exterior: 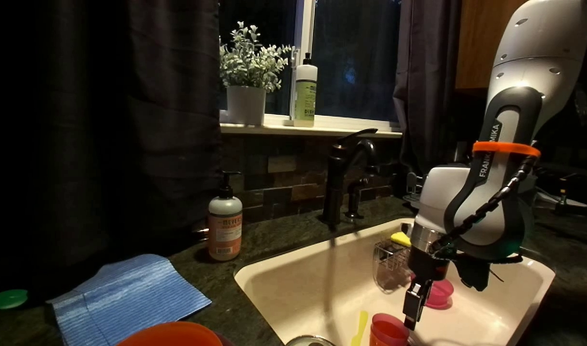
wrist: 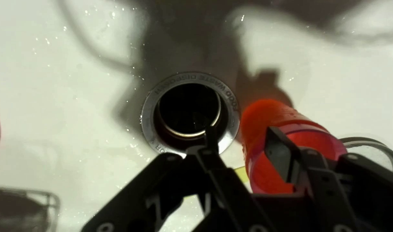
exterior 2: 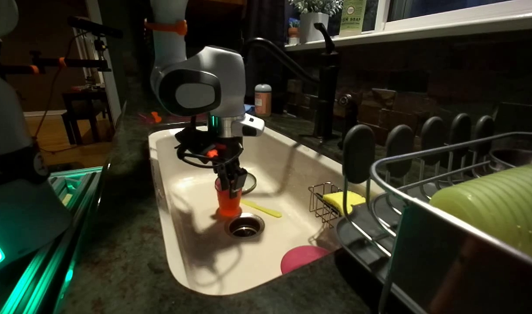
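An orange cup [wrist: 264, 112] with a pinkish rim stands in the white sink [exterior 2: 266, 261]; whether it is one cup or two nested, I cannot tell. My gripper [wrist: 243, 138] reaches down over it with jaws partly apart. In the wrist view the right finger [wrist: 278, 158] lies across the cup's mouth, while the left finger [wrist: 211, 138] is on the drain side, outside the cup. A gap shows between the fingertips, and any contact with the wall is unclear. Beside the cup is the drain [wrist: 147, 112]. A yellow-green utensil [exterior 2: 263, 209] lies close by on the sink floor.
A round glass item [exterior 2: 252, 183] sits behind the cup. A wire caddy [exterior 2: 320, 209] with a yellow sponge [exterior 2: 344, 200] hangs on the sink wall near a pink dish [exterior 2: 303, 258]. Around the sink are a dark faucet [exterior: 335, 187], soap bottle [exterior: 226, 230], blue cloth [exterior: 134, 293] and dish rack [exterior 2: 387, 162].
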Controlling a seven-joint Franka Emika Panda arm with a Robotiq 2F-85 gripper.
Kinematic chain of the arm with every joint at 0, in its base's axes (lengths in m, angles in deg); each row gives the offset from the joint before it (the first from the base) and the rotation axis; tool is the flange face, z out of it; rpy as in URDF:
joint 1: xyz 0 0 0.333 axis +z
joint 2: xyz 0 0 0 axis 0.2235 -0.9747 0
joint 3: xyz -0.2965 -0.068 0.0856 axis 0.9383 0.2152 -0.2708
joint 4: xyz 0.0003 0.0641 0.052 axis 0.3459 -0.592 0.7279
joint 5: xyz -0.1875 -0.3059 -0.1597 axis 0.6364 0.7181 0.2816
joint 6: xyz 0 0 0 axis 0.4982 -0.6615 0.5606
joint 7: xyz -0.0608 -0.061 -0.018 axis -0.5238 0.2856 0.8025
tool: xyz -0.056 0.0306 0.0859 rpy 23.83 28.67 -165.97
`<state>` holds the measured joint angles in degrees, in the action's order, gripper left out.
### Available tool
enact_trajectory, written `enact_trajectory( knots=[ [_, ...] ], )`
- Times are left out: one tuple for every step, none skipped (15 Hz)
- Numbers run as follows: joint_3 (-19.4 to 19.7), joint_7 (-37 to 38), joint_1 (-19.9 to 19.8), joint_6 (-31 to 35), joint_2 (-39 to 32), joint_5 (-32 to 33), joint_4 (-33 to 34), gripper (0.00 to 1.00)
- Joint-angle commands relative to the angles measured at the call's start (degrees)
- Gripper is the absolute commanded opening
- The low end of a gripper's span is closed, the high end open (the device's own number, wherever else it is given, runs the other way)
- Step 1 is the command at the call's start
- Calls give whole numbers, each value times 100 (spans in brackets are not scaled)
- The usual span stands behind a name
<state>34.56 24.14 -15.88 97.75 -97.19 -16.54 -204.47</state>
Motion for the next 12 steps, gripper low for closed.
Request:
enact_trajectory(
  knots=[
    [72, 235, 45, 191, -215, 210, 103, 24],
    [76, 247, 48, 194, -223, 211, 118, 14],
    [76, 250, 46, 203, -234, 214, 131, 10],
    [67, 238, 34, 209, -252, 224, 141, 16],
    [89, 233, 47, 217, -277, 230, 154, 35],
    [100, 239, 43, 204, -296, 226, 173, 40],
    [83, 242, 15, 205, -302, 222, 186, 44],
    [67, 242, -7, 211, -306, 220, 194, 53],
    [57, 246, -14, 225, -312, 218, 199, 60],
    [27, 245, -38, 243, -314, 218, 204, 68],
    [-37, 247, -97, 263, -317, 216, 214, 75],
    [-73, 257, -128, 282, -326, 218, 231, 83]
  ],
)
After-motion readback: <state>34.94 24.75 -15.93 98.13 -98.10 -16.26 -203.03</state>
